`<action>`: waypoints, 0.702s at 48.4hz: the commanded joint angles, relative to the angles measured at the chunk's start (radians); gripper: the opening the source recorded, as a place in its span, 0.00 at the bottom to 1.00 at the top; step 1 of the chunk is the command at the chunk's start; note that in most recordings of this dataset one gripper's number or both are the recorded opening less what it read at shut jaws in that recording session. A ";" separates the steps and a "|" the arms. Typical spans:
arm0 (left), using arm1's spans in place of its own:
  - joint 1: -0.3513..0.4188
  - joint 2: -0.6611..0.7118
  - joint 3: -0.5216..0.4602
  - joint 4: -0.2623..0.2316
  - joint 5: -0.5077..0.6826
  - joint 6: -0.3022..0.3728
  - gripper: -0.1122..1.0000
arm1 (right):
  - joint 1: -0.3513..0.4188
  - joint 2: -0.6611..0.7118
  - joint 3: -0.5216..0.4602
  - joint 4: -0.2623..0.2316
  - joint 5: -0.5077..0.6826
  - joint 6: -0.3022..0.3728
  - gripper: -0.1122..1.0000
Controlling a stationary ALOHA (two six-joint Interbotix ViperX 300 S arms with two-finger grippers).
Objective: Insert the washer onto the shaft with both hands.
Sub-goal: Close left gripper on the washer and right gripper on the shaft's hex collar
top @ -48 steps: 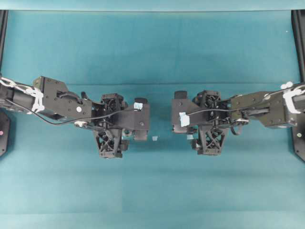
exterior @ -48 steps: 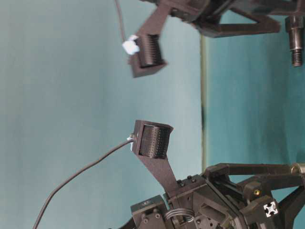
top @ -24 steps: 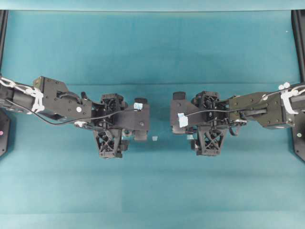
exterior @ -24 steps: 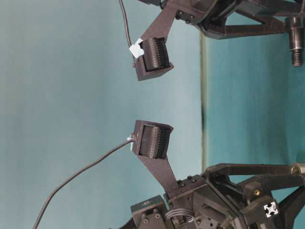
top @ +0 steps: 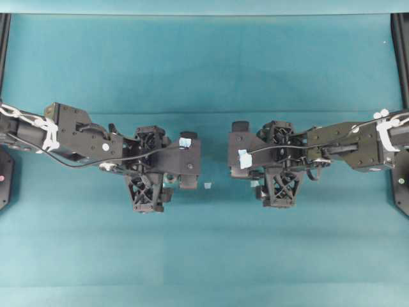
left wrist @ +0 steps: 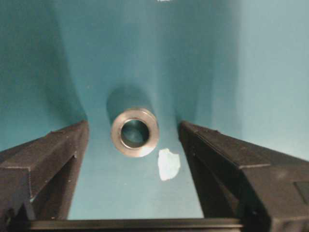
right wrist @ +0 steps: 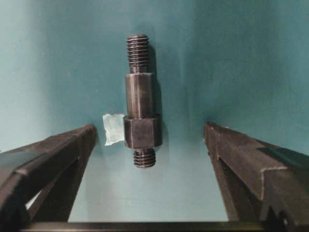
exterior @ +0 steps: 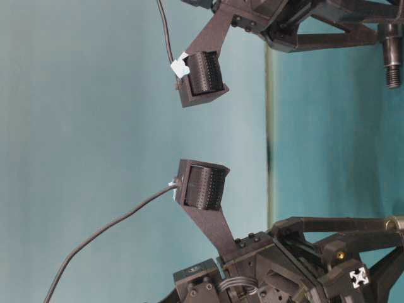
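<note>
The washer (left wrist: pixel 134 132), a thick dull metal ring with a dark hole, lies flat on the teal table. My left gripper (left wrist: pixel 134 128) is open around it, and both fingers stand clear of it. The shaft (right wrist: pixel 140 104) is a dark stepped rod with threaded ends and a hex collar, and it lies on the table. My right gripper (right wrist: pixel 149 129) is open, its fingers well apart on either side of the shaft's near end without touching it. In the table-level view the shaft (exterior: pixel 392 60) shows under the right arm.
A pale tape scrap (left wrist: pixel 168 163) lies beside the washer, and another tape scrap (right wrist: pixel 114 128) beside the shaft's collar. A third scrap (top: pixel 208 185) lies on the table between the two arms. Black frame rails (top: pixel 401 57) run along the table's sides.
The right arm has barely moved. The left arm has barely moved. The washer and the shaft lie where they were.
</note>
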 commanded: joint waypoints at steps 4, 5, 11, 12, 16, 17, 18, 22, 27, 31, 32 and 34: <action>-0.009 -0.006 -0.002 -0.002 -0.003 -0.005 0.78 | -0.014 0.003 -0.008 -0.003 -0.006 -0.009 0.65; -0.009 -0.006 -0.003 -0.002 -0.006 -0.005 0.75 | -0.014 0.005 -0.008 -0.003 -0.005 -0.009 0.64; -0.009 -0.006 -0.002 -0.002 -0.025 -0.002 0.59 | -0.014 0.006 -0.009 -0.003 0.000 -0.009 0.54; -0.009 -0.006 0.000 -0.002 -0.029 -0.002 0.56 | -0.014 0.008 -0.009 -0.003 0.002 -0.009 0.52; -0.008 -0.005 0.000 -0.002 -0.037 0.002 0.47 | -0.015 0.011 -0.011 -0.003 0.005 -0.009 0.44; -0.008 -0.006 0.000 -0.002 -0.037 0.002 0.45 | -0.015 0.012 -0.011 -0.003 0.006 -0.009 0.42; -0.008 -0.006 0.000 -0.002 -0.037 0.002 0.44 | -0.015 0.014 -0.011 -0.003 0.008 -0.009 0.40; -0.008 -0.006 0.000 -0.002 -0.037 0.002 0.44 | -0.018 0.017 -0.012 -0.003 0.008 -0.009 0.33; -0.008 -0.005 0.002 -0.002 -0.037 0.002 0.44 | -0.023 0.020 -0.018 -0.003 0.008 -0.009 0.25; -0.009 -0.006 0.002 -0.002 -0.037 0.003 0.44 | -0.025 0.021 -0.021 -0.003 0.008 -0.009 0.19; -0.008 -0.006 0.002 -0.002 -0.037 0.003 0.44 | -0.026 0.021 -0.023 -0.003 0.008 -0.009 0.18; -0.008 -0.005 0.002 -0.002 -0.037 0.003 0.44 | -0.028 0.021 -0.023 -0.003 0.008 -0.009 0.13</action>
